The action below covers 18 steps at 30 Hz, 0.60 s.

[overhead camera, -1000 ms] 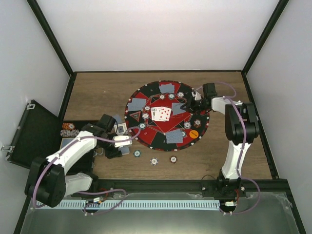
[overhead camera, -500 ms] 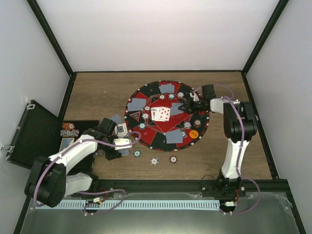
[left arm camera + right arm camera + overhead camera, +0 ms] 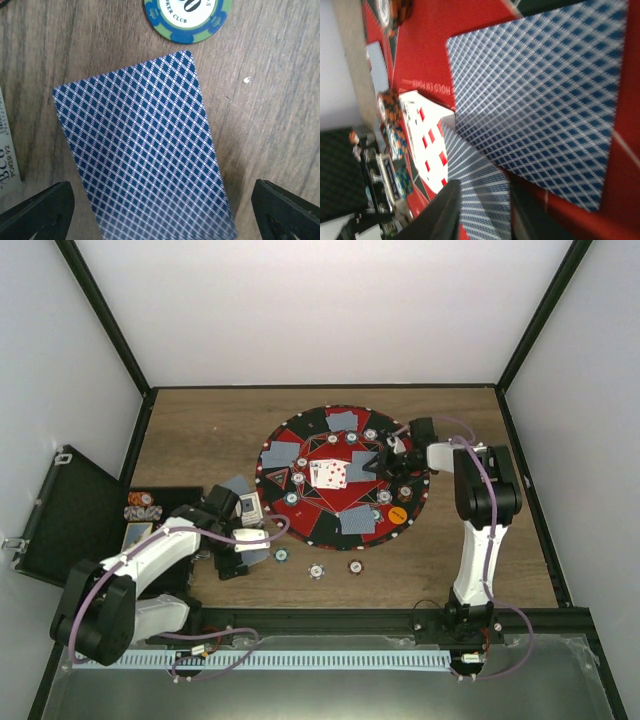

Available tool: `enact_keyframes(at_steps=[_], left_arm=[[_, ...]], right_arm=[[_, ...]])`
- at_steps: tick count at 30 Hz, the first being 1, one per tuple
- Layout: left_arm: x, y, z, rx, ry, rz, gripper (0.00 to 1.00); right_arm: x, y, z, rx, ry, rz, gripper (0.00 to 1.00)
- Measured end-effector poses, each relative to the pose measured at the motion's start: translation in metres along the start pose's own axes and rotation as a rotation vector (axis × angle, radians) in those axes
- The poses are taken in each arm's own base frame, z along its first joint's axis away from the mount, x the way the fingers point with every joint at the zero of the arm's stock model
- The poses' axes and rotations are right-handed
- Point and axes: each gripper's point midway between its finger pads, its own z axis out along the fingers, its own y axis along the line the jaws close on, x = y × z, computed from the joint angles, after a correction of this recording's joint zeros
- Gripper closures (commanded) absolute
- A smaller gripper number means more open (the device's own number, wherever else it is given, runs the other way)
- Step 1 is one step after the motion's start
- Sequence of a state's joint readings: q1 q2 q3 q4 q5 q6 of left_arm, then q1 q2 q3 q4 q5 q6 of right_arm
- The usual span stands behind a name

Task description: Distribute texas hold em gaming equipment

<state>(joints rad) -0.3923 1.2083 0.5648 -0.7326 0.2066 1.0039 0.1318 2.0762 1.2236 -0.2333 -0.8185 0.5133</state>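
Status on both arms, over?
Left gripper open, straddling face-down card on wood table, green-edged chip just beyond. Right gripper shut on second card over red mat, dealt card lying beneath.

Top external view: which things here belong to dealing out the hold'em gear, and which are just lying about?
Part of the job:
face-down card under the left arm
face-up cards at the mat's centre
loose chips on the wood
orange marker disc
round mat

Just lying about:
open black case
metal tray along the near edge
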Motion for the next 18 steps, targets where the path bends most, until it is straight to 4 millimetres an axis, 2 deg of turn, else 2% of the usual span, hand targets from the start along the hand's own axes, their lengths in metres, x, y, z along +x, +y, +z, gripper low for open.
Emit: enact_keyframes(at_steps=[7,12,18], left_arm=[[-0.007,0.0,-0.016,0.017,-0.002,-0.007,0.0],[-0.029,0.012,-0.044,0.005,-0.053,-0.029,0.0],[-0.066,0.047,-0.089,-0.131,-0.183,-0.119,0.0]], right_arm=[[-0.008,0.014,-0.023,0.079,-0.061,-0.052,0.38],[-0.014,0.027,-0.042,0.153,-0.113,-0.107,0.01],[-0.013,0.048,-0.068,0.239,-0.181,-0.175,0.0]])
